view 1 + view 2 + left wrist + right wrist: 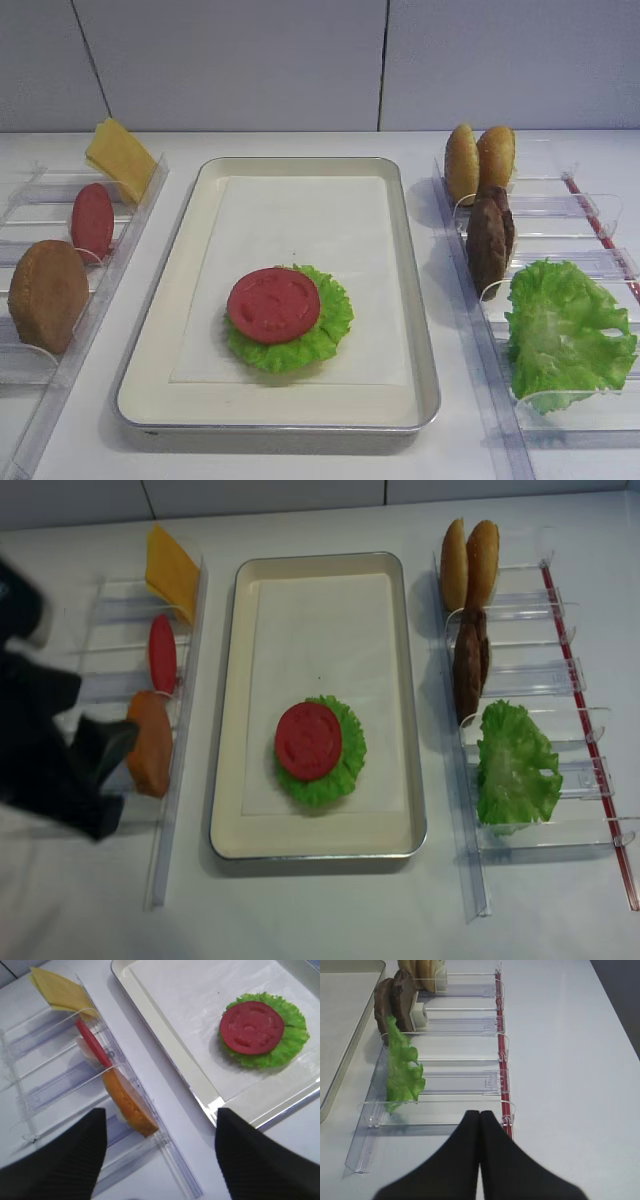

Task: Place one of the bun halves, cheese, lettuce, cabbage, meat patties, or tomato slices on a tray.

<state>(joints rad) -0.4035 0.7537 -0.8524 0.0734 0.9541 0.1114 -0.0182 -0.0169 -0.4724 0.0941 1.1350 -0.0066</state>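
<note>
**Burger station: left arm poised over the left rack, tray part-loaded**

Tray [420, 330]: silver, paper-lined, centre of the table. Holds one lettuce leaf [335, 325] with a tomato slice [273, 305] lying flat on top of it, toward the near end.

Left rack [125, 250]: clear plastic, just beside the tray's left edge. From far to near it carries the cheese [120, 158] leaning at the far end, a second tomato slice [92, 220] standing on edge, and a bun half [48, 295] standing on edge in the nearest filled slot.

Right rack [590, 215]: two bun halves [480, 158] upright at the far end, the meat patties [490, 238] upright in front of them, loose lettuce [565, 335] nearest.

Left gripper [160, 1150]: jaws spread wide, nothing between them. In the left wrist view the bun half [129, 1102] sits just ahead of the gap and slightly left, its flat face running along the rack's length, so the disc stands edge-on to the approach. This arm is clearly the nearer one to that bun.

Right gripper [480, 1115]: fingers pressed together, empty, parked at the near end of the right rack, apart from the food.

Judged next pick: the left-rack bun half, then a short carry rightward to the tray.
</note>
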